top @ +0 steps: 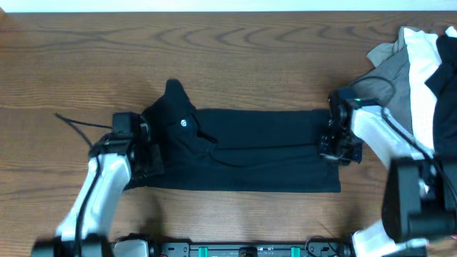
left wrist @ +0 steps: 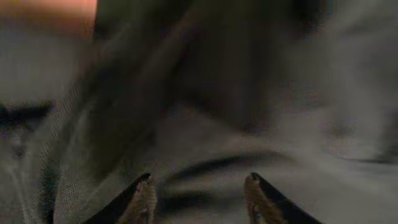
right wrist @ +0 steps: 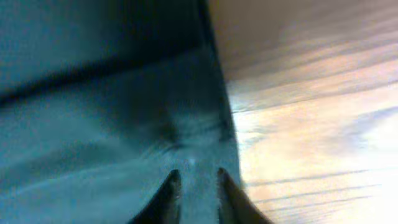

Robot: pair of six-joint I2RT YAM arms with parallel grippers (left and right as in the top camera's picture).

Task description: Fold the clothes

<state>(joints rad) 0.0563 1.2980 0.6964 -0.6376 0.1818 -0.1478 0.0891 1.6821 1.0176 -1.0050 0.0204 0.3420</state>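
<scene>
Black garment [top: 250, 150] lies between left pincer [left wrist: 199, 196], fingers apart, and right pincer [right wrist: 197, 186], opening over its hem; grey-white pile [top: 410, 68] nearby.

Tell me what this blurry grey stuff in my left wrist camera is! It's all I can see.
Observer: It's a black garment, folded into a long band across the wooden table. Your left tool is at its left end.
Operator: Where's my other arm?
Observer: The right tool is at the opposite end of the band, on its right edge.
Operator: Are there more clothes?
Observer: Yes, a pile of grey and white clothes lies at the table's far right corner, apart from the black one.
</scene>
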